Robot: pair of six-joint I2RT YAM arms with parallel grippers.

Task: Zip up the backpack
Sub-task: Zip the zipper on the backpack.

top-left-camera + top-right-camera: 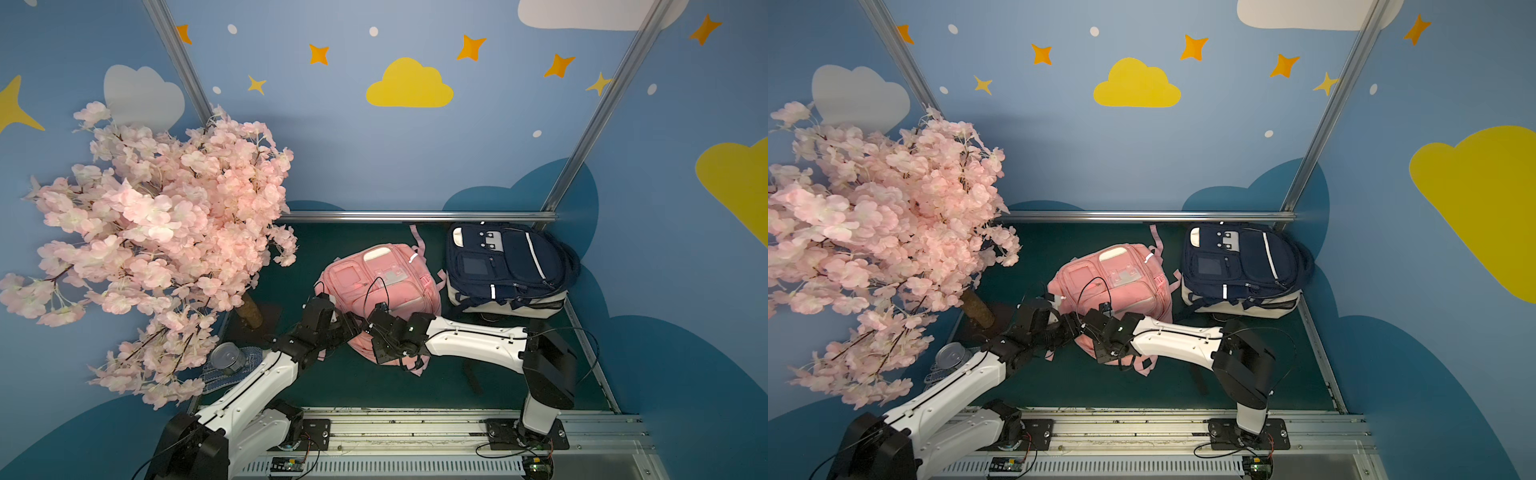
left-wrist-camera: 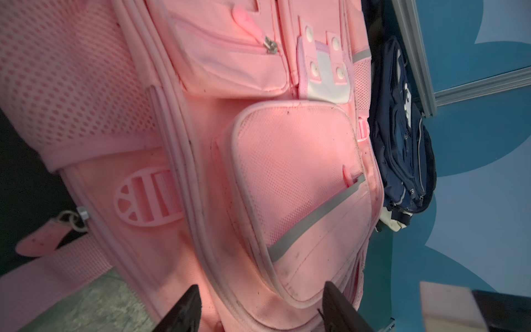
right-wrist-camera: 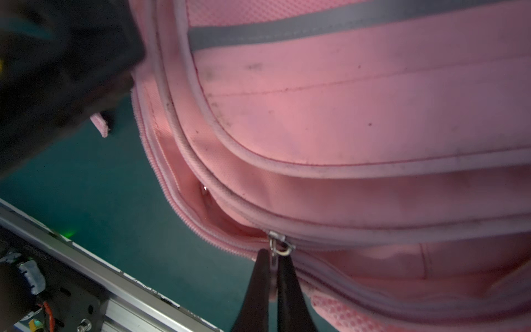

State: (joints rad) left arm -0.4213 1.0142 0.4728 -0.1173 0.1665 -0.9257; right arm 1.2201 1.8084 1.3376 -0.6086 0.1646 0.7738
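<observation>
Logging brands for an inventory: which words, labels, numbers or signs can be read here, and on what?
No readable text anywhere.
Pink fabric backpack: pale patches, no lettering visible.
Navy blue backpack: patches show no legible lettering; too small to tell.
Silver tin can: no label visible.

Blue walls [image 1: 374,166] with yellow clouds [image 1: 409,85], green floor [image 1: 374,386].

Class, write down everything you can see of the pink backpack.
The pink backpack lies front-up on the green mat, beside a navy backpack. It is soft fabric with mesh panels, pale piping, grey reflective strips and several pockets, somewhat grubby. Its main zipper is partly open. The right hand pinches the zipper pull; the left hand stands open over it.
</observation>
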